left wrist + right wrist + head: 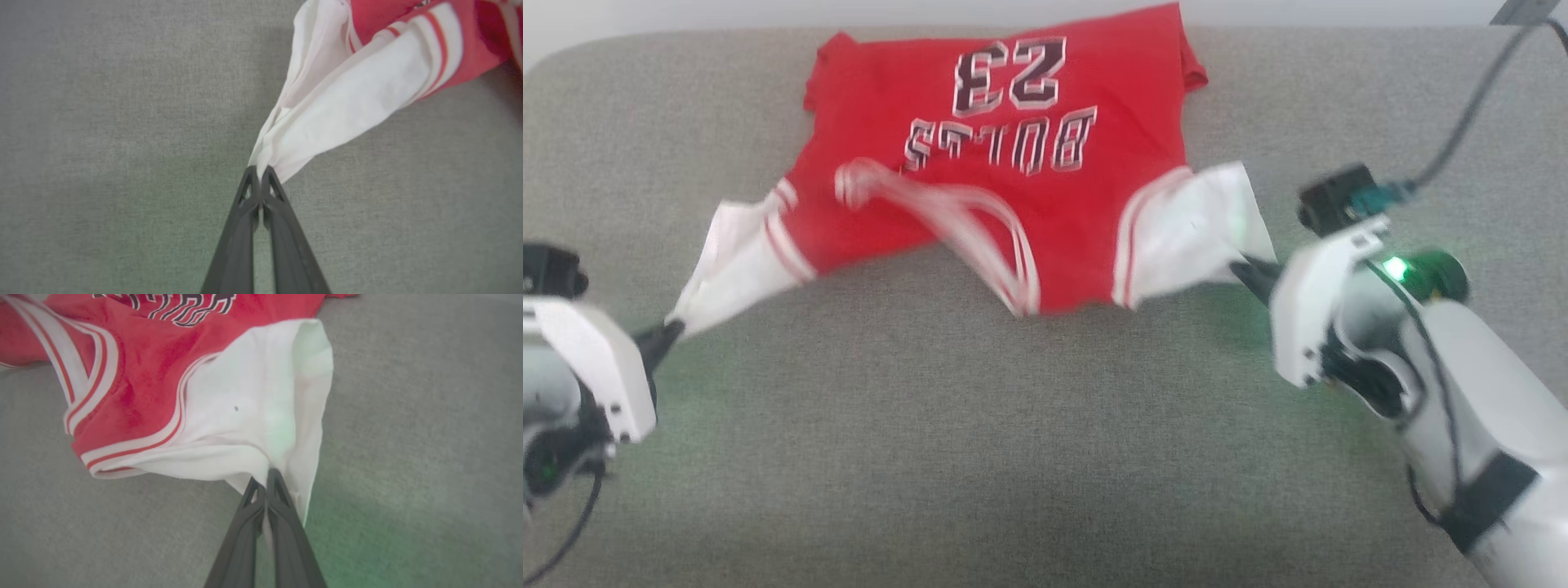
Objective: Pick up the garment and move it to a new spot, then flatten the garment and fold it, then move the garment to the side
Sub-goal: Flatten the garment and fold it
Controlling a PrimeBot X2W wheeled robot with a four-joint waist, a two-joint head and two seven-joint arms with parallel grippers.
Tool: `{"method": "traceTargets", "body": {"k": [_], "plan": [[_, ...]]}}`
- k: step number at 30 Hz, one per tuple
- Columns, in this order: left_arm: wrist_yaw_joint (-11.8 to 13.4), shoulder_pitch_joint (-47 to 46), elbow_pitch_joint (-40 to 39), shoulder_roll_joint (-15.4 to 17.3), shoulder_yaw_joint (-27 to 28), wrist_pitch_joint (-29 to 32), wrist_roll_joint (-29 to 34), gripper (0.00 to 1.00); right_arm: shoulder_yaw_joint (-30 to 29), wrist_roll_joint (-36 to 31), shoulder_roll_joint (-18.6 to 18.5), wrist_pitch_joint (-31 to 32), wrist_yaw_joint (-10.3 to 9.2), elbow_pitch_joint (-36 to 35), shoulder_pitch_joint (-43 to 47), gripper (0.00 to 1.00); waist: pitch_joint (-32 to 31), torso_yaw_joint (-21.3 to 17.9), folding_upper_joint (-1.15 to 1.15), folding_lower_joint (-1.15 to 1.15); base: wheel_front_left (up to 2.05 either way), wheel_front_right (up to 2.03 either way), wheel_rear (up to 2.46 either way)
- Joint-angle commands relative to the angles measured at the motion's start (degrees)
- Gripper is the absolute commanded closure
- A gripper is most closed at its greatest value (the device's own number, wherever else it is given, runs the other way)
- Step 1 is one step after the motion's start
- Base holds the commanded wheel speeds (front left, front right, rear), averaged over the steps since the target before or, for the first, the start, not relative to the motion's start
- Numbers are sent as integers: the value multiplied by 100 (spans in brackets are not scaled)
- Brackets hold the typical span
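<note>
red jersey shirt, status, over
Left gripper shut on one white sleeve end, right gripper shut on the other. Red jersey T-shirt with number 23 spread between them, print up, over grey fabric surface. Nothing in the way.

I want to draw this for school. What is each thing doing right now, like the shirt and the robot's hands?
garment: unfolded, rumpled, number side up, white sleeves stretched out sideways.
left gripper: fingers shut on one white sleeve end.
right gripper: fingers shut on the other white sleeve end.
green light on the right arm: lit.
</note>
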Motion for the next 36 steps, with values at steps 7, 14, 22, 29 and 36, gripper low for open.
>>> {"method": "traceTargets", "body": {"k": [7, 14, 22, 29, 36], "plan": [[437, 903, -695, 381, -53, -214, -352, 100, -644, -80, -273, 647, -4, -882, 1197, 100, -183, -53, -1, 0, 0, 0, 0], [917, 1763, -1542, 859, -132, -353, -758, 100, -1035, 88, -349, 1934, -4, -1843, 2312, 100, -328, -109, -1, 0, 0, 0, 0], [1437, 2436, -2337, 1391, -252, -418, -1048, 100, -1523, 402, -359, 3474, -4, -2963, 3478, 100, -375, -96, -1, 0, 0, 0, 0], [1599, 2603, -2729, 1504, -241, -495, -1169, 100, -1942, 167, -66, 4124, -4, -3654, 4082, 100, -269, -66, -1, 0, 0, 0, 0], [1557, 2453, -2802, 1380, -172, -638, -1017, 100, -2011, -321, 310, 4005, -4, -3835, 3976, 0, -132, -48, -1, 0, 0, 0, 0]]}}
